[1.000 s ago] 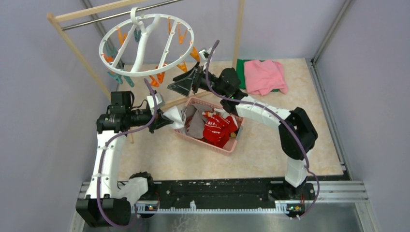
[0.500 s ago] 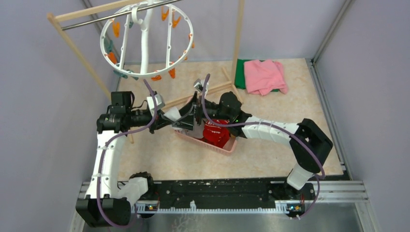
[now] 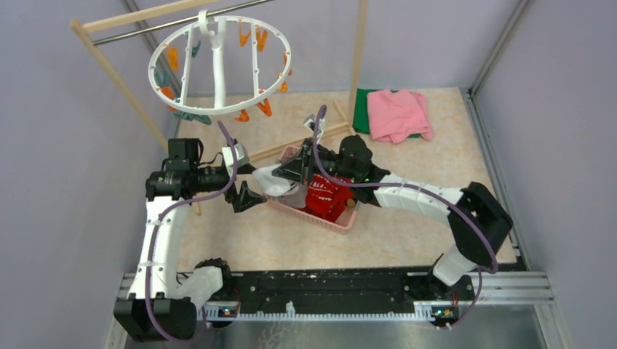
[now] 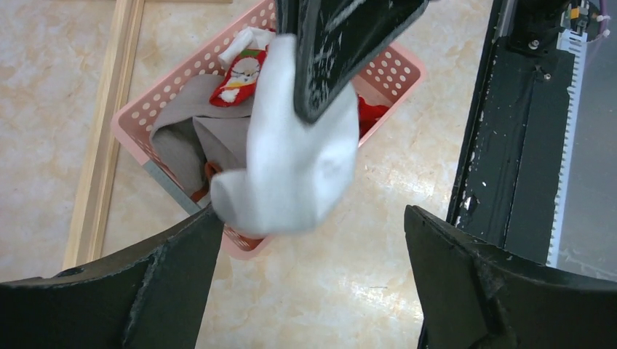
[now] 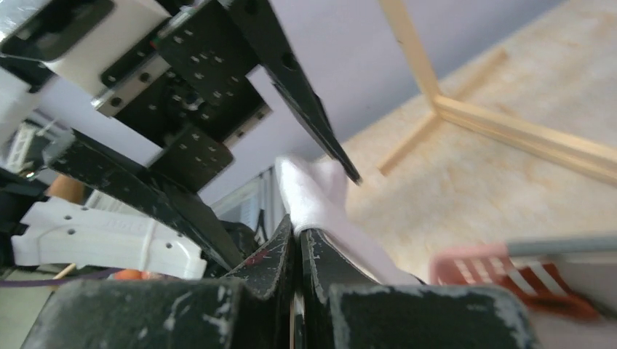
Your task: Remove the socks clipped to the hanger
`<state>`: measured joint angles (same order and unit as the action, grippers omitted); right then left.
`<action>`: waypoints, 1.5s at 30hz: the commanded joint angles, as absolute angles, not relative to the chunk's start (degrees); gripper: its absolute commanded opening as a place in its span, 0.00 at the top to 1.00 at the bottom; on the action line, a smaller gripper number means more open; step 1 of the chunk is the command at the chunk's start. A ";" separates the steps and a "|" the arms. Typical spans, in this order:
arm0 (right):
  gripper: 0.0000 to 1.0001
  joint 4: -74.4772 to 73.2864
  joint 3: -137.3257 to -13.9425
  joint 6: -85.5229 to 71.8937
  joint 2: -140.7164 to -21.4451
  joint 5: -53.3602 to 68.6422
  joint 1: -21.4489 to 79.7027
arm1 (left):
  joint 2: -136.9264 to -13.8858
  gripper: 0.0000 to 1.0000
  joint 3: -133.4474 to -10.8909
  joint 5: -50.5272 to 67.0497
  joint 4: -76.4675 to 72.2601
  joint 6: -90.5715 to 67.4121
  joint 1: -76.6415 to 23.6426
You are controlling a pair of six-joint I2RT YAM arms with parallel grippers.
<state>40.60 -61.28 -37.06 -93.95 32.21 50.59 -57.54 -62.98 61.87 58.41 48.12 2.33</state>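
Observation:
The white hanger [image 3: 218, 76] hangs from the rack's bar at the upper left, with orange clips [image 3: 263, 107] and teal ones dangling; I see no socks on it. A white sock [image 3: 276, 179] [image 4: 298, 167] [image 5: 313, 193] hangs over the near left corner of the pink basket [image 3: 320, 218] [image 4: 400, 73]. My right gripper [image 3: 289, 174] [image 5: 297, 229] is shut on the sock's upper end. My left gripper [image 3: 249, 185] [image 4: 311, 218] stands wide open around the sock's lower end, its fingers [image 4: 174, 262] apart from it. A red sock [image 3: 327, 196] [image 4: 236, 76] and a grey sock [image 4: 196, 131] lie in the basket.
The wooden-framed rack [image 3: 116, 69] with its metal bar stands at the back left, and its floor rail [image 4: 109, 123] runs beside the basket. A folded pink cloth [image 3: 396, 113] lies on a green cloth [image 3: 361, 109] at the back right.
My left gripper has opened and let go of the white sock. My right arm came down from the hanger and shut on that sock. The hanger swung back.

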 commanded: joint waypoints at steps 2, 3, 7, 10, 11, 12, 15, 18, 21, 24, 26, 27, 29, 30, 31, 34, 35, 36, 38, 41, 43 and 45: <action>1.00 23.66 -56.24 -28.49 -80.29 23.67 47.86 | -57.38 0.01 -63.78 61.80 57.72 50.84 2.11; 1.00 20.81 -54.95 -27.69 -78.51 22.58 47.42 | -57.18 0.01 -63.43 61.28 57.15 51.08 2.11; 1.00 14.37 -48.62 -27.16 -72.63 19.85 45.11 | -56.67 0.01 -61.98 59.58 54.56 50.96 2.11; 1.00 11.31 -45.46 -27.47 -70.70 17.79 43.24 | -57.60 0.01 -62.45 59.62 55.06 50.93 2.11; 1.00 10.96 -44.61 -27.94 -70.65 17.77 42.79 | -58.02 0.01 -62.67 59.30 55.62 51.10 2.11; 1.00 10.91 -43.91 -28.34 -70.67 18.02 42.31 | -58.59 0.01 -62.85 58.94 55.93 51.31 2.13; 1.00 10.16 -42.76 -28.23 -71.71 16.62 42.00 | -59.92 0.01 -62.39 56.97 55.78 51.82 2.15; 1.00 10.21 -43.22 -27.26 -75.03 15.04 41.40 | -59.65 0.01 -59.74 53.57 51.48 50.74 2.11; 1.00 10.98 -45.46 -26.26 -81.14 12.94 40.68 | -59.46 0.01 -56.20 50.06 45.24 48.93 2.11; 1.00 9.89 -49.24 -25.70 -88.61 10.84 40.66 | -61.06 0.01 -53.62 46.89 41.33 48.24 2.12; 1.00 8.37 -51.02 -25.76 -92.94 8.54 40.69 | -62.37 0.01 -52.59 44.72 38.76 47.08 2.12; 1.00 7.41 -51.59 -26.35 -95.07 5.62 40.63 | -63.09 0.01 -52.49 43.82 37.81 46.35 2.11; 1.00 6.18 -52.31 -26.31 -97.17 0.85 40.76 | -64.76 0.01 -52.46 42.50 36.35 44.57 2.11; 1.00 6.01 -52.31 -26.28 -97.88 -1.09 40.82 | -65.54 0.01 -52.57 42.26 35.85 44.09 2.13; 1.00 5.52 -52.36 -26.28 -98.37 -2.81 41.01 | -66.30 0.01 -52.53 41.95 35.23 43.59 2.12; 0.93 3.49 -52.58 -26.36 -98.07 -5.92 41.20 | -68.15 0.01 -52.06 41.26 33.32 42.14 2.11; 0.86 2.79 -52.76 -26.41 -97.05 -6.62 41.14 | -68.66 0.01 -51.58 40.68 32.38 41.58 2.11; 0.76 1.89 -53.35 -26.16 -95.79 -7.06 41.14 | -68.92 0.01 -51.06 39.94 31.06 40.50 2.11; 0.51 0.25 -55.28 -25.32 -92.07 -6.84 41.21 | -69.39 0.01 -50.31 38.19 28.83 38.78 2.11; 0.19 -4.65 -59.56 -25.22 -86.24 -5.80 41.16 | -69.46 0.01 -49.89 36.34 27.10 36.79 2.11; 0.02 -9.96 -63.32 -25.25 -83.68 -5.67 41.14 | -69.66 0.01 -49.74 34.26 25.75 34.24 2.18; 0.01 -13.52 -64.54 -25.14 -81.22 -6.64 41.15 | -69.86 0.01 -49.63 32.75 24.76 32.83 2.20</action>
<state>-5.41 -57.98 -26.02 -88.73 -3.55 41.45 -69.69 -49.98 36.07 30.50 37.21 2.26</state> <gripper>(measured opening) 0.973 0.988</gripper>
